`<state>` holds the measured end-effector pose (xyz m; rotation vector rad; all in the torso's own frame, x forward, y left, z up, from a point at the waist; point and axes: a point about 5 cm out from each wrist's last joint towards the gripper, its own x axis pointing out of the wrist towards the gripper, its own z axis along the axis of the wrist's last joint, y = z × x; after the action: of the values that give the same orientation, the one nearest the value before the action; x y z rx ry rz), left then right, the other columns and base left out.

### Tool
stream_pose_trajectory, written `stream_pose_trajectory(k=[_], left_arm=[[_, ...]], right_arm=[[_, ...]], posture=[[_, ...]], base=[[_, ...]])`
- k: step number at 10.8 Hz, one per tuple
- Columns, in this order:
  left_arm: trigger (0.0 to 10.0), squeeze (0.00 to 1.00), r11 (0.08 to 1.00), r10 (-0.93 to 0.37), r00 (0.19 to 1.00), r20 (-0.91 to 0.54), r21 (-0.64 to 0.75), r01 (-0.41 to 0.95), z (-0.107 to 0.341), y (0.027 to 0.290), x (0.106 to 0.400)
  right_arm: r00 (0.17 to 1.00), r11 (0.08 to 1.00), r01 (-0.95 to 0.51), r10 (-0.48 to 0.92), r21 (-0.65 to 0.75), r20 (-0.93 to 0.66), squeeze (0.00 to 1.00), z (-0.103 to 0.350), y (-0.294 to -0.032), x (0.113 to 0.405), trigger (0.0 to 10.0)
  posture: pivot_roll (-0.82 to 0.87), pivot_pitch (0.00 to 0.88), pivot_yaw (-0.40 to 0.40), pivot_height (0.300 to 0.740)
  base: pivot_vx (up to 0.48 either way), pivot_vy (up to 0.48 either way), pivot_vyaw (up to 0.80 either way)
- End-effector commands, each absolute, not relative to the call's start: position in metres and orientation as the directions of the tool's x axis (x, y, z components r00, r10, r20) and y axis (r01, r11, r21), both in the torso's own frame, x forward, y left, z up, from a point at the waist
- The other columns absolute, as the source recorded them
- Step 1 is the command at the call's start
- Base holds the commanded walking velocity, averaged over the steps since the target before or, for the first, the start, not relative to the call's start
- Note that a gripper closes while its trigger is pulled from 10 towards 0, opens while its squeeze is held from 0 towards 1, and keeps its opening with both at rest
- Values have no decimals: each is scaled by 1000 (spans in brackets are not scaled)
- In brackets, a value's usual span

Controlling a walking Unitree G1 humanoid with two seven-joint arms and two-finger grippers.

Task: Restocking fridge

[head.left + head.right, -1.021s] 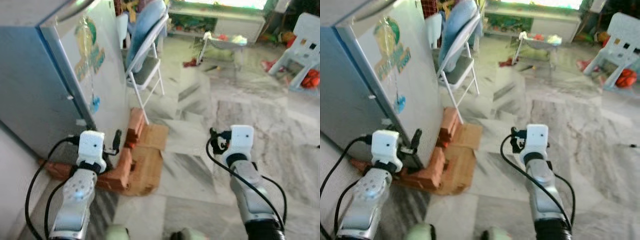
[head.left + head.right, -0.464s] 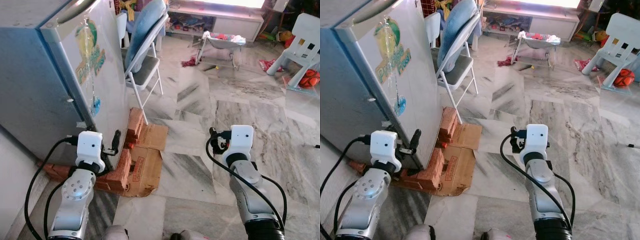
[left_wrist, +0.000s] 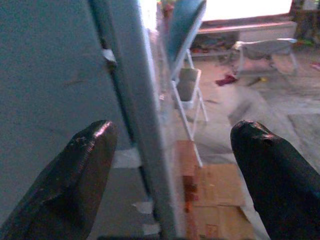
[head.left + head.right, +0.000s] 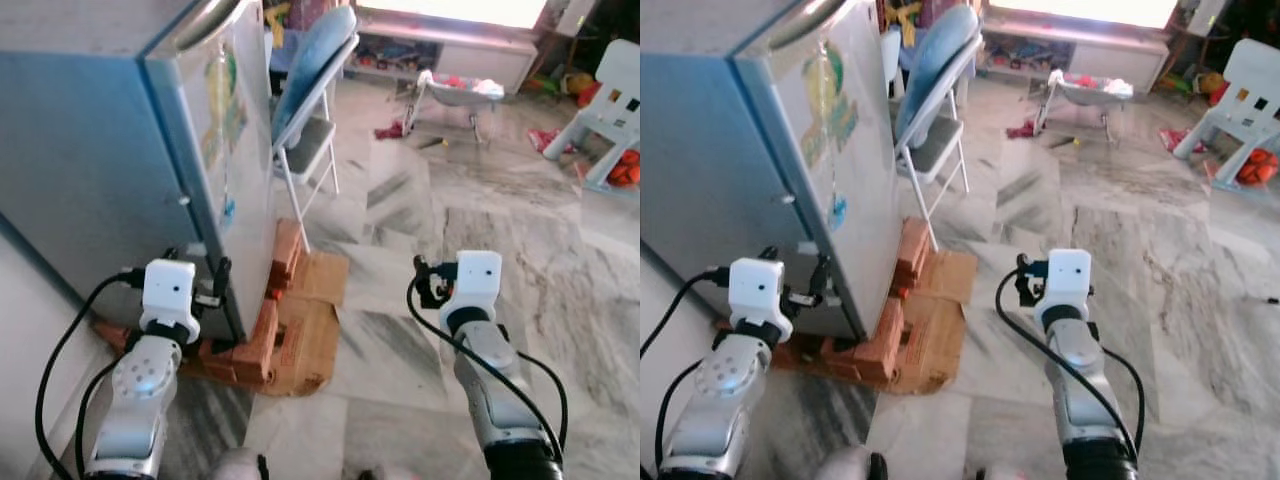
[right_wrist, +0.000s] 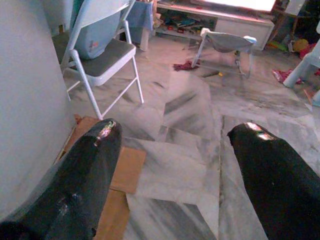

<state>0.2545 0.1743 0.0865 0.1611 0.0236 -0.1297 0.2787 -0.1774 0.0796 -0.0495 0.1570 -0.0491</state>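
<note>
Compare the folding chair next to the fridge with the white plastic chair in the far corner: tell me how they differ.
The folding chair has a thin white metal frame, a grey seat and a blue cushion leaning on its back; the white plastic chair is one chunky moulded piece with cut-outs in its back. The folding chair stands right beside the fridge; the plastic chair stands far off on the robot's right, by orange toys. Both stand upright, unoccupied, on the marble floor.

Count: 1 fridge point(image 4: 120, 170), 1 folding chair point(image 4: 315, 110), 1 white plastic chair point(image 4: 620, 95), 1 flattened cardboard sheet point(image 4: 310, 320), 2 grippers, both empty.
</note>
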Motion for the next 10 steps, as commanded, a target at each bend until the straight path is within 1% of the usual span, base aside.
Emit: stream_pose_trajectory(k=[1, 2, 3, 6, 7, 8, 9, 10], left_arm=[[10000, 0, 971, -161, 986, -32, 173, 164, 86, 167, 253], [10000, 0, 967, -189, 981, -28, 168, 191, 86, 163, 251], [10000, 0, 965, -198, 980, -27, 168, 200, 87, 162, 250], [10000, 0, 969, -193, 981, -22, 150, 195, 87, 162, 250], [10000, 0, 974, -181, 983, -16, 136, 181, 88, 163, 250], [10000, 0, 974, -167, 986, -12, 151, 167, 88, 165, 248], [10000, 0, 983, -75, 997, -6, 171, 75, 87, 176, 238], [10000, 0, 986, -38, 999, -23, 160, 41, 83, 180, 232]], right_arm=[[987, 996, 68, -76, -60, -143, 0, 83, -184, 277, 10000], [986, 996, 70, -78, -61, -145, 0, 83, -184, 277, 10000], [986, 996, 70, -78, -61, -145, 0, 83, -184, 277, 10000], [986, 996, 68, -76, -62, -145, 0, 83, -184, 277, 10000], [986, 996, 69, -77, -63, -145, 0, 83, -184, 276, 10000], [986, 996, 69, -77, -61, -146, 0, 83, -185, 275, 10000], [983, 995, 76, -86, -70, -163, 0, 81, -190, 264, 10000], [980, 994, 86, -97, -73, -175, 0, 78, -193, 256, 10000]], posture=[[87, 77, -36, 740], [87, 80, -36, 740], [87, 80, -36, 740], [86, 82, -35, 740], [86, 82, -35, 740], [85, 81, -37, 740], [86, 78, -40, 740], [87, 79, -40, 740]], base=[[0, 0, 0], [315, 0, 0], [371, -300, 0], [461, 0, 0], [0, 0, 0], [0, 0, 0], [0, 0, 0], [0, 0, 0]])
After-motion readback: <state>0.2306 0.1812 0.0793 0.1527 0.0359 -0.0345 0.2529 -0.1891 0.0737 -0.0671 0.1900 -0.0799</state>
